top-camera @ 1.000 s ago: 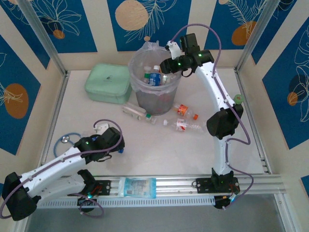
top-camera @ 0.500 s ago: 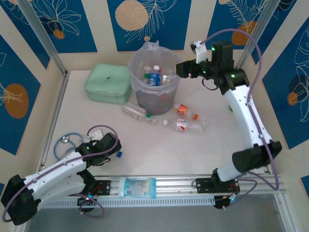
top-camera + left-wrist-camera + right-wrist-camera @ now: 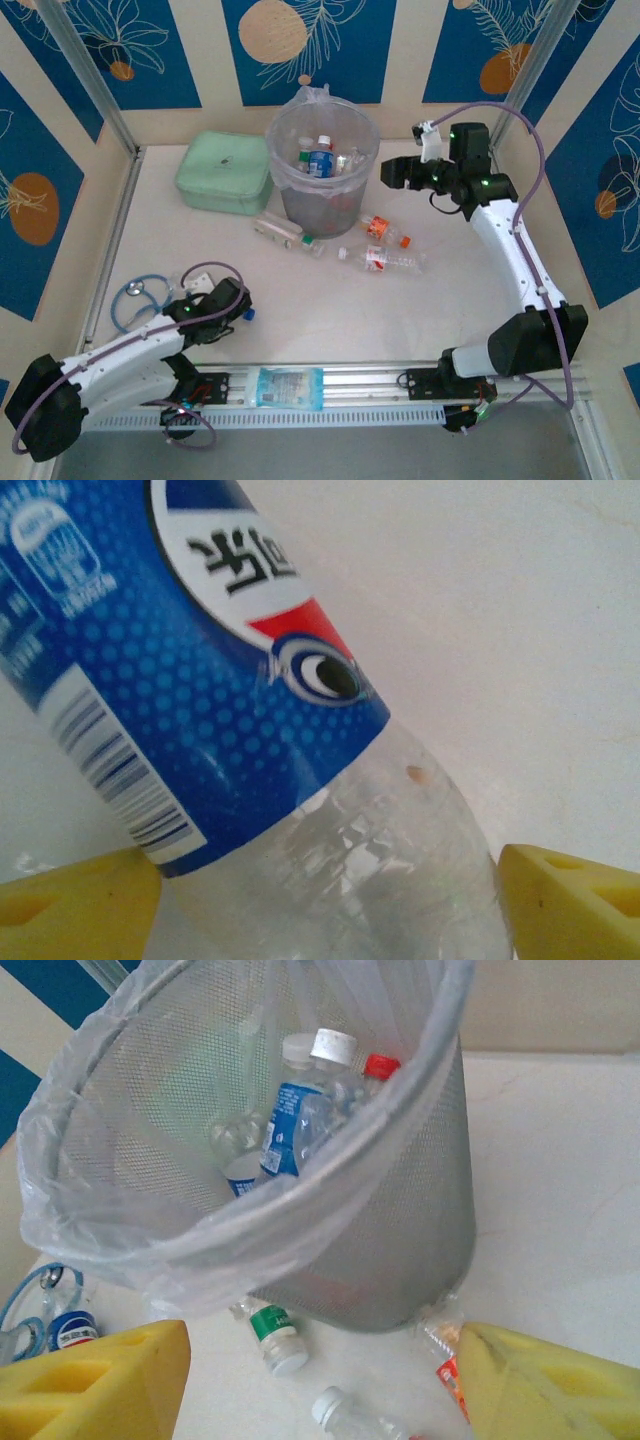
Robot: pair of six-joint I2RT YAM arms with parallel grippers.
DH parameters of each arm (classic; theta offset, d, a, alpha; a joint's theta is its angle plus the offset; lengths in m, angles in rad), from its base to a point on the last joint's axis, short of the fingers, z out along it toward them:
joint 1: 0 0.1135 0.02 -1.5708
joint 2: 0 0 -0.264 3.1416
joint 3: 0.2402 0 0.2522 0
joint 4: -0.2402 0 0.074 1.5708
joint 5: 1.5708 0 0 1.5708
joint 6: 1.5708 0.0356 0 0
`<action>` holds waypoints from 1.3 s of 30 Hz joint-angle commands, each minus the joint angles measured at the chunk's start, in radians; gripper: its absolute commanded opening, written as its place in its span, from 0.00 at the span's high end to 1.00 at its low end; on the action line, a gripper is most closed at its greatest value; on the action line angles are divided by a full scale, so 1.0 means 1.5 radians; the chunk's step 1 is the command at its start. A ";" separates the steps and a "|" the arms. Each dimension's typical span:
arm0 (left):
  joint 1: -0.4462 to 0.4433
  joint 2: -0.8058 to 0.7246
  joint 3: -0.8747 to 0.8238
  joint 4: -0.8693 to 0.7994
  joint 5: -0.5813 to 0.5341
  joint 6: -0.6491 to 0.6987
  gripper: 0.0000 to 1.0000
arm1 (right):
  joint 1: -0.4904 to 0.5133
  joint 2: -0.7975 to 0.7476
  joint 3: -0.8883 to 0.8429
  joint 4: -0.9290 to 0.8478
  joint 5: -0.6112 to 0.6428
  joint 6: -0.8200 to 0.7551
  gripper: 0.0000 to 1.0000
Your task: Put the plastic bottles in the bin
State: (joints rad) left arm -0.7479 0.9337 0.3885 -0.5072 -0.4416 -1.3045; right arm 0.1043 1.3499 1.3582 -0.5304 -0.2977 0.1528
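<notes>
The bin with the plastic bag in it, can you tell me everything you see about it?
The bin is a tall round bucket of see-through grey, mesh-looking plastic, standing upright on the white table. A clear bag liner sits inside and folds over its rim. Piled inside are bottles with white and red caps and blue labels. Some loose bottles lie on the table by its foot, and a mint-green case sits to its left.

The white table (image 3: 330, 320) carries the bin (image 3: 325, 208), a green case (image 3: 223, 172), loose bottles (image 3: 390, 261), a stethoscope (image 3: 130, 297).
</notes>
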 commanded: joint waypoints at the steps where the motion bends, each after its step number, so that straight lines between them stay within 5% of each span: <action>1: 0.007 0.022 -0.002 0.041 0.021 -0.001 0.16 | -0.020 -0.042 -0.018 0.027 -0.036 0.018 0.28; 12: 0.007 0.023 -0.022 0.064 0.008 0.000 0.35 | -0.035 -0.160 -0.168 0.114 -0.043 0.061 0.03; 19: 0.007 -0.038 -0.020 0.005 -0.033 0.016 0.46 | -0.019 -0.218 -0.215 0.150 0.038 0.139 0.01; 27: 0.007 -0.123 0.032 -0.062 -0.074 0.151 0.67 | 0.016 -0.251 -0.227 0.167 0.017 0.113 0.01; 35: 0.002 -0.105 0.058 0.109 0.045 0.342 1.00 | 0.056 -0.244 -0.205 0.186 -0.035 0.116 0.01; 39: -0.021 -0.108 0.063 0.212 0.101 0.429 1.00 | 0.089 -0.221 -0.171 0.163 -0.072 0.094 0.00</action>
State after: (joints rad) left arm -0.7589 0.7811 0.4503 -0.3470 -0.3782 -0.8101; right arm 0.2077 1.0016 1.0458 -0.2787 -0.3450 0.3294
